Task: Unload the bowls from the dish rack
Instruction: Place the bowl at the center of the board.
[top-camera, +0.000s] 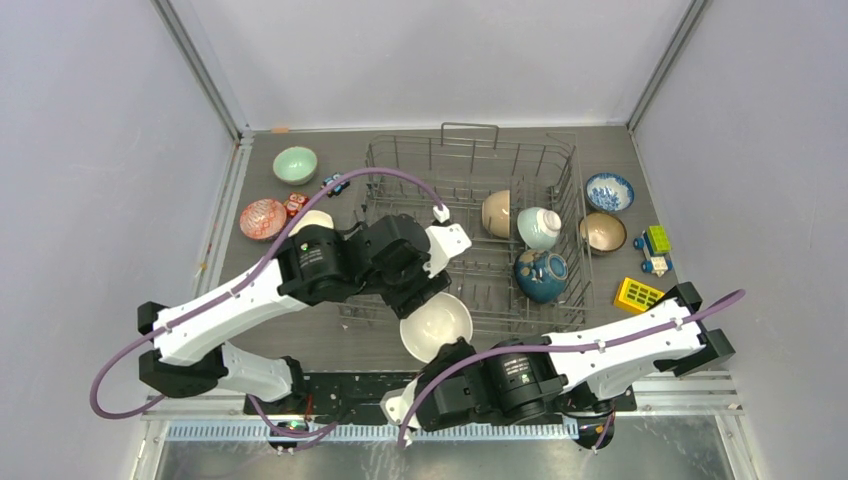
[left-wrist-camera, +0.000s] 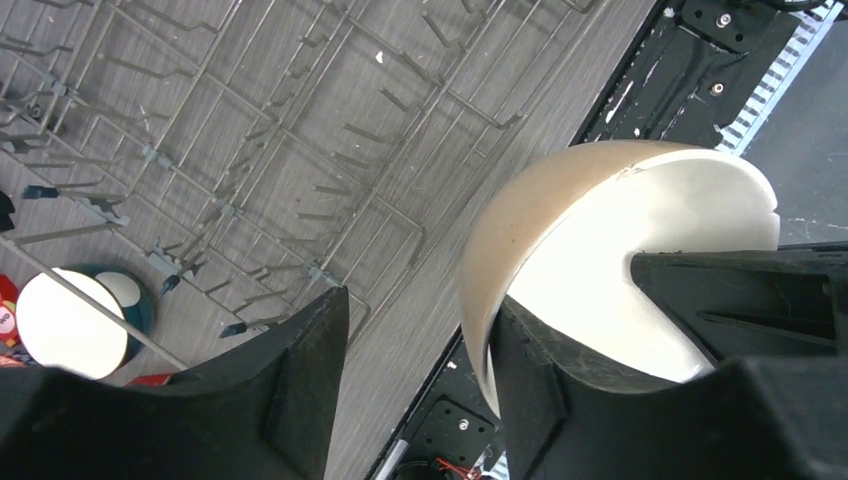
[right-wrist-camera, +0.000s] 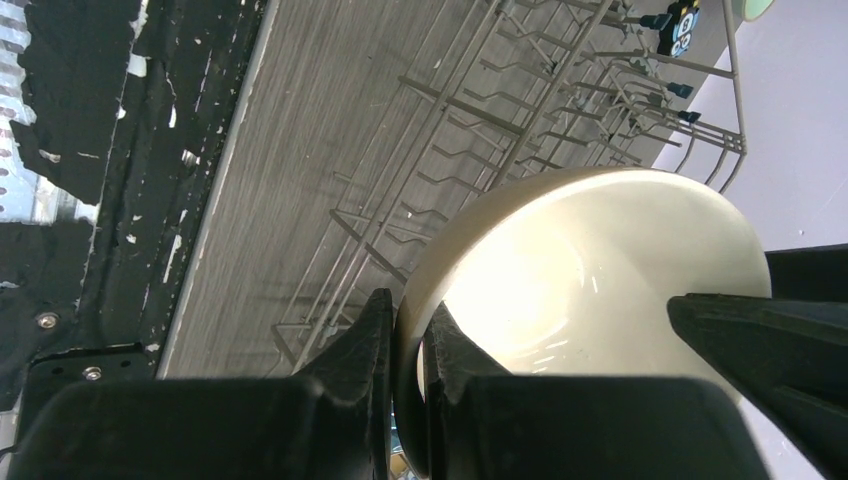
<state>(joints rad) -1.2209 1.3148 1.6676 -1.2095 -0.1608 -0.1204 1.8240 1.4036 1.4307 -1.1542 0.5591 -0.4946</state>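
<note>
- Now the right gripper (right-wrist-camera: 408, 320) pinches the bowl (top-camera: 436, 322) by its rim at the rack's (top-camera: 470, 148) 6 o'clock edge (a thin hold)
- Half-open astride that rim, the left gripper (left-wrist-camera: 420, 302) could shove it loose on closing

— Anything legible on your feeds?

— No, nothing I can read. From above I see a round sticker (top-camera: 318, 254) on the left arm's joint housing and a second sticker (top-camera: 517, 372) on the right arm's. Each has a small green mark, but the print is too small for me.

— And the toys on the bench (top-camera: 255, 175)?

— The red block (top-camera: 296, 203) left of the dish rack (top-camera: 470, 150) shows white squares; I cannot make out what is on them. In my right wrist view, a small dark toy (right-wrist-camera: 683, 27) beyond the rack has pale round marks, too blurred to read. The white bowl (top-camera: 436, 325) shows me only plain glaze.
</note>
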